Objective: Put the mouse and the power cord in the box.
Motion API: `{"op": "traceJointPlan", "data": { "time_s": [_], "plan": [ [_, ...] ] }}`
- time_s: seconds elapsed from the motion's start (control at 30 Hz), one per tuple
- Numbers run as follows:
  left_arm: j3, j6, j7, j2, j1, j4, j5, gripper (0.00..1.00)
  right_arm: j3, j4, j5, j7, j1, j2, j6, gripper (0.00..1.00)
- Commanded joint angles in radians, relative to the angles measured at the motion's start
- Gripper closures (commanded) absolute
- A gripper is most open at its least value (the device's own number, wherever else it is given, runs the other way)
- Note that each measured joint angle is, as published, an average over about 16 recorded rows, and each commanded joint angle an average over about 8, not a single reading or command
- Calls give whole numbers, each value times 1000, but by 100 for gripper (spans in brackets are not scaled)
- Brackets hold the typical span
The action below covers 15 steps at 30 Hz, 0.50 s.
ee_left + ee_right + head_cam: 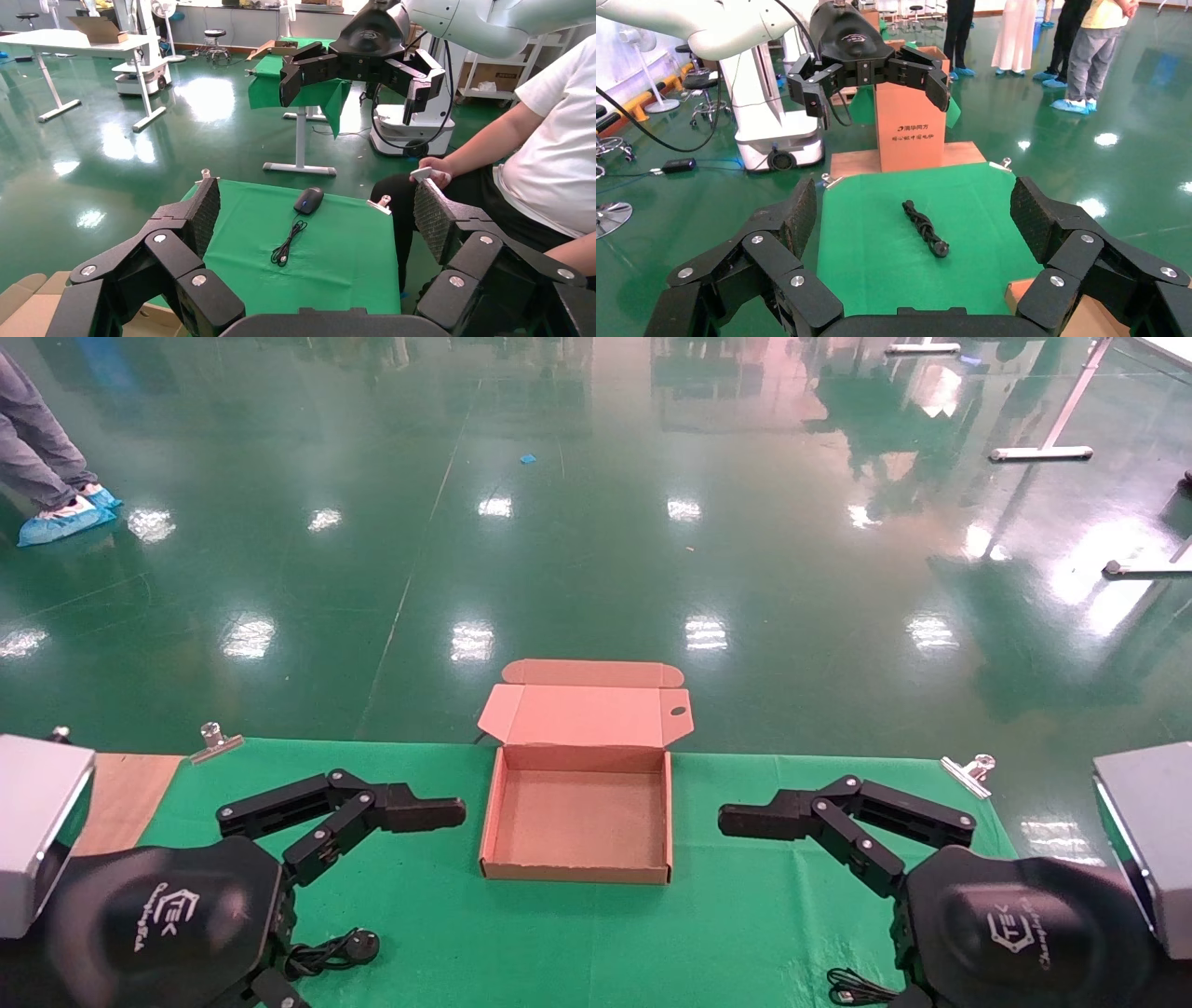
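1. Jaws of both the left gripper [424,812] and the right gripper [759,822] stand wide apart, empty, flanking the box [579,822].
2. Power cord [337,952] lies near the left arm, plug toward the box.
3. Mouse [308,200] sits on the right arm's side, its cable [852,987] trailing beside it.

In the head view the left gripper's [410,812] housing covers most of the power cord [340,950] at seven o'clock, leaving only its plug end showing, while the right gripper's [764,822] housing hides the mouse at five o'clock, only its cable [852,987] peeking out.
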Motion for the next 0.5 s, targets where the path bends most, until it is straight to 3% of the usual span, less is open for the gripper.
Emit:
{"op": "traceJointPlan", "data": {
  "time_s": [0.03, 0.5],
  "plan": [
    [0, 0, 0, 0, 0, 0, 0, 0, 0, 0, 0, 0, 0, 0, 0, 0],
    [0, 0, 0, 0, 0, 0, 0, 0, 0, 0, 0, 0, 0, 0, 0, 0]
  ]
}}
